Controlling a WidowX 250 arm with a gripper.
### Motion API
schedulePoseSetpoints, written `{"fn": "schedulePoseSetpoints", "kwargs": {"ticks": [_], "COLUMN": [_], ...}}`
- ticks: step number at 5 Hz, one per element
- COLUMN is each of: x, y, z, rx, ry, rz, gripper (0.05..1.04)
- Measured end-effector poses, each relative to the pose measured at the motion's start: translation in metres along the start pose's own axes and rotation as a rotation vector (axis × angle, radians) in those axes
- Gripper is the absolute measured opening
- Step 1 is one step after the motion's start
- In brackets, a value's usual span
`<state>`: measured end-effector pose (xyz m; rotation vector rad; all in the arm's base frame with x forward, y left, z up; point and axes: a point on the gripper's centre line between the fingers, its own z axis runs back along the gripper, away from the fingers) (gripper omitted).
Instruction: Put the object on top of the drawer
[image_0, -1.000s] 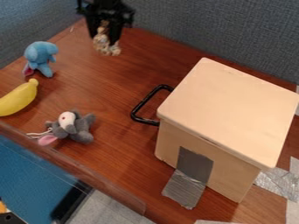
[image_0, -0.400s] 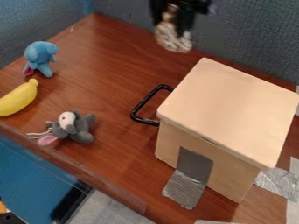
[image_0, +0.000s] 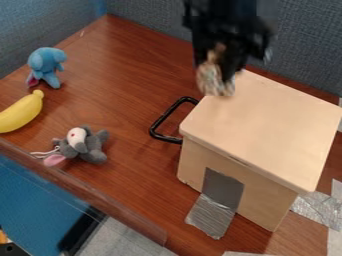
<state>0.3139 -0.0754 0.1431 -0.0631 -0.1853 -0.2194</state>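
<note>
One small toy (image_0: 212, 86): pale and spotty, held up at the back left corner of the box top, as the view shows it. I can't tell if its bottom touches the wood. Its long side runs up and down in the view.
My gripper (image_0: 218, 74): closed around the toy, one finger on each side, so just a little bit open. It has hold of the toy's upper part, and the low end pokes out below.
Box top (image_0: 267, 130): flat and pale. Its middle lies down and to the right of my gripper in the view. That is the way I should go, I think, so the toy sits well in from the edge. If I let go at this corner, it might tip off.
Drawer box (image_0: 267, 200): under the top, with gray tape (image_0: 212, 217) down its front.
Black handle (image_0: 157, 122): sticks out on the left, near that same corner, so I should keep the toy away from it.
Tabletop (image_0: 127, 100): brown wood. The gray toy (image_0: 87, 145), banana (image_0: 22, 112) and blue toy (image_0: 45, 65) lie well apart from the box.
</note>
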Motion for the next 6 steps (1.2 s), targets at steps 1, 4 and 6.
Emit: {"fn": "schedulePoseSetpoints", "kwargs": {"ticks": [1,4,6], "x": [0.0,0.007,0.0], "y": [-0.007,-0.011,0.016], "z": [-0.007,0.008,0.064], "rx": [0.022,-0.005,0.015], "ry": [0.003,0.023,-0.026], "rz": [-0.019,0.049,0.163], "gripper": [0.56,1.005,1.001]}}
